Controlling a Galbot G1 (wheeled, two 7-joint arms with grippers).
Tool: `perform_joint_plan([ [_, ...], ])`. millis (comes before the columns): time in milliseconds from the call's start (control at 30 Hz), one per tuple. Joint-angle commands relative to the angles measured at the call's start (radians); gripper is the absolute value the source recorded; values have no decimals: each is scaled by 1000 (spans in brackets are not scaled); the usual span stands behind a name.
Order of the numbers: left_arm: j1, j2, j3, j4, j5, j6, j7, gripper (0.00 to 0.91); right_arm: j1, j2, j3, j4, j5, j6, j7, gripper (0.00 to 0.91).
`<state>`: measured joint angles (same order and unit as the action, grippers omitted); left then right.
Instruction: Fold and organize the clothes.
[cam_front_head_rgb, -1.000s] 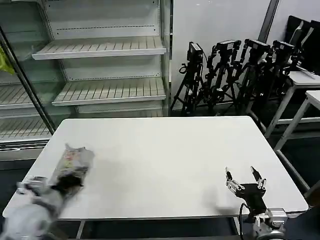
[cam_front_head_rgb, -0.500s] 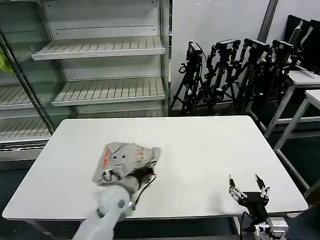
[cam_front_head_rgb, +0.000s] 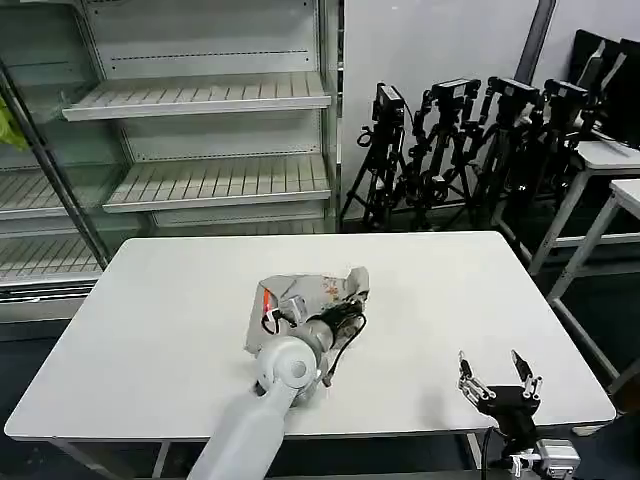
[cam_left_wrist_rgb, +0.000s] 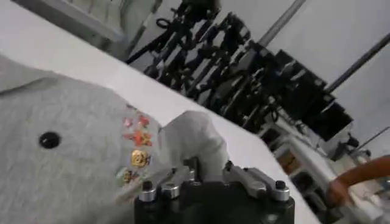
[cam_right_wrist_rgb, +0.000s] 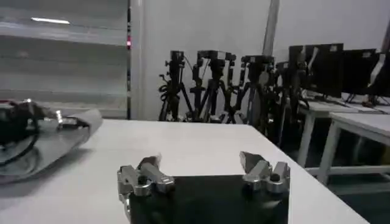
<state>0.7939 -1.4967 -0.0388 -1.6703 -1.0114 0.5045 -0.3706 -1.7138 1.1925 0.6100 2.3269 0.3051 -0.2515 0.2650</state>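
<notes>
T-shirt (cam_front_head_rgb: 310, 295): lying bunched near the middle of the white surface (cam_front_head_rgb: 150, 330), cartoon print facing up, placed centrally for spreading and folding.
Left end effector (cam_left_wrist_rgb: 210, 176): pinching a raised fold of grey fabric, likely for dragging it flat.
Right end effector (cam_front_head_rgb: 497, 379): hovering at the near right corner, fingers spread apart, waiting.
</notes>
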Motion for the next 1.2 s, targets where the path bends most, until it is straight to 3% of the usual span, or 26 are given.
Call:
perform_joint_plan([
  [33, 55, -7, -19, -151, -49, -135, 94, 907, -16, 4, 5, 35, -3, 11, -1, 907],
  [333, 311, 156, -136, -406, 233, -225, 181, 907, 2, -1, -20, 61, -50, 33, -5, 907],
  [433, 414, 206, -240, -464, 451, -306, 213, 907, 14, -3, -29, 62, -63, 47, -6, 907],
  [500, 564, 226, -333, -520, 645, -373, 233, 907, 7, -2, -34, 68, -82, 67, -6, 907],
  [700, 814, 210, -434, -611, 860, -510, 260, 907, 9, -5, -49, 59, -88, 100, -15, 907],
  [1200, 862, 149, -439, -590, 947, -515, 252, 907, 92, -12, -75, -44, -81, 121, -13, 907],
])
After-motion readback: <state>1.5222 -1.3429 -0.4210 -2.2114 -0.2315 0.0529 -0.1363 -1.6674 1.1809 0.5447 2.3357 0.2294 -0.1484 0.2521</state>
